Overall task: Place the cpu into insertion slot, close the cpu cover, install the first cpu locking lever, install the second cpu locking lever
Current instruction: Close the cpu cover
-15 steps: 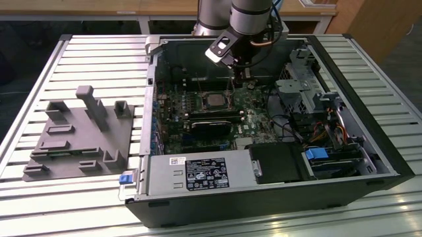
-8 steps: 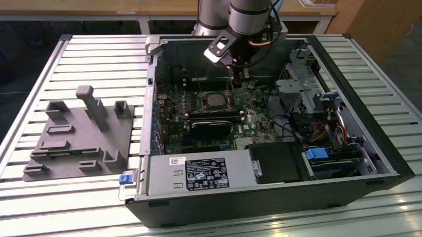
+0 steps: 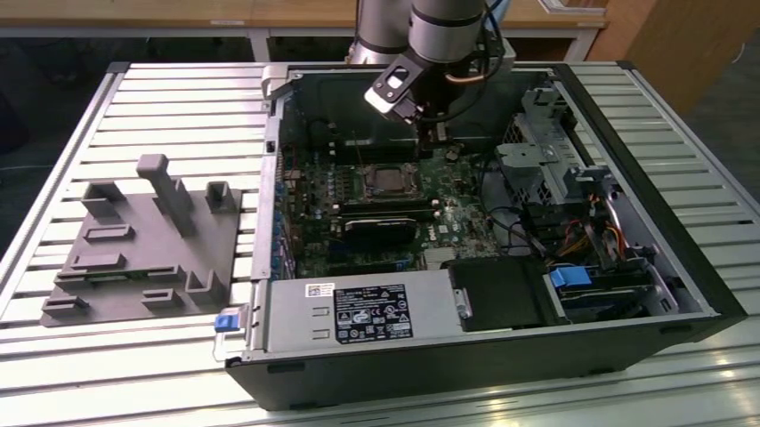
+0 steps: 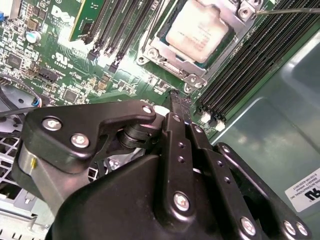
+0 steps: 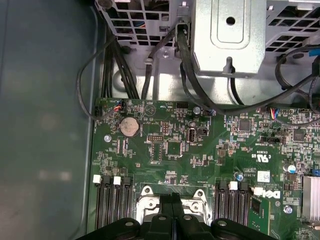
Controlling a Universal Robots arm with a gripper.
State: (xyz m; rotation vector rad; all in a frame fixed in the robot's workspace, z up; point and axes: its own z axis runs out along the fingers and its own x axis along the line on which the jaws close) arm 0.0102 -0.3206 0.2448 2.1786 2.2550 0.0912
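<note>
1. The gripper (image 4: 178,100) is seen with fingers together on nothing, just beside the cpu cover (image 4: 170,56); the cpu (image 4: 197,30) is framed by it, mid circuit board (image 4: 65,65).
2. A thin locking lever (image 4: 292,9) looks unlatched; it could be slipped off by the narrow tips, and the board scraped.

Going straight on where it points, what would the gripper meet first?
Likely the cpu cover at its rim, or the circuit board beside it; the shut gripper points at that edge, though depth is unclear.
</note>
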